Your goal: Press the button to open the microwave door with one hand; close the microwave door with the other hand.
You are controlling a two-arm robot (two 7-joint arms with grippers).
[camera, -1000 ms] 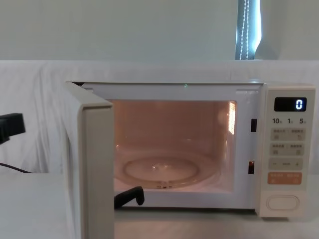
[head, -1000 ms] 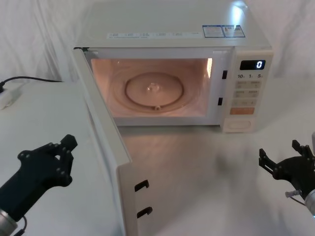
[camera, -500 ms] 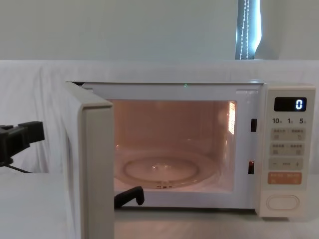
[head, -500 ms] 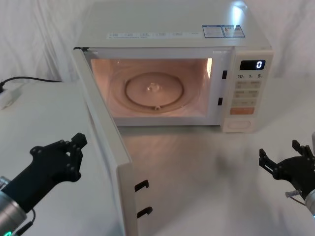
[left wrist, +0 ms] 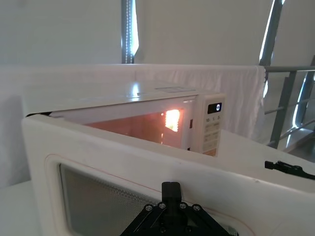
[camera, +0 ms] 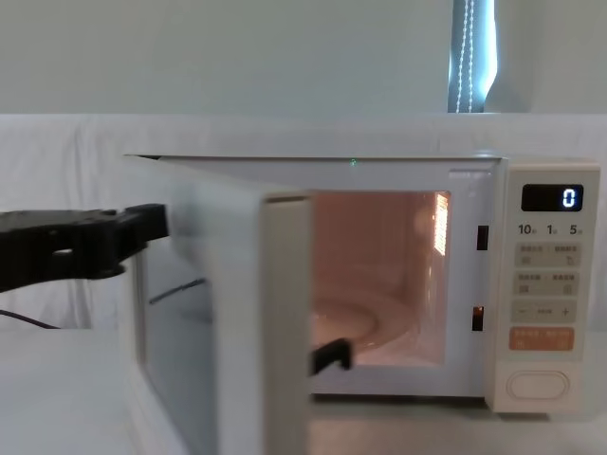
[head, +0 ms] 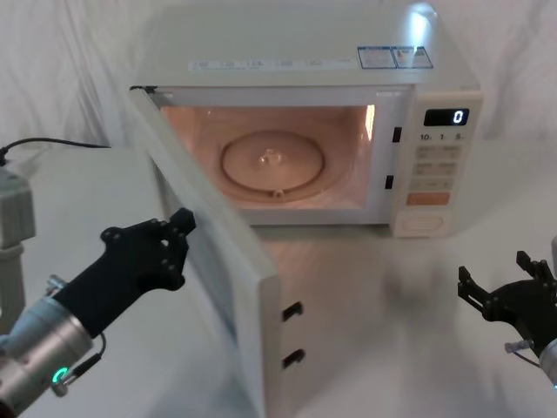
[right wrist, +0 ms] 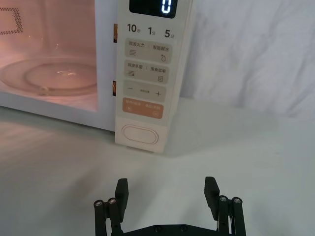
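Observation:
The cream microwave door stands partly open, swung about halfway toward the lit cavity. My left gripper is shut, and its tip rests against the door's outer face by the dark window. From the chest view the same gripper meets the door from the left. The wide cream button sits at the foot of the control panel, untouched. My right gripper hovers open over the table in front of the panel, well short of the button.
A glass turntable lies inside the cavity. The display reads 0. A white box and a black cable lie at the table's left edge. Two black latch hooks stick out of the door's free edge.
My left gripper has moved right and forward onto the door's outer face. The door has swung from fully open to about half open. The right gripper has stayed still.

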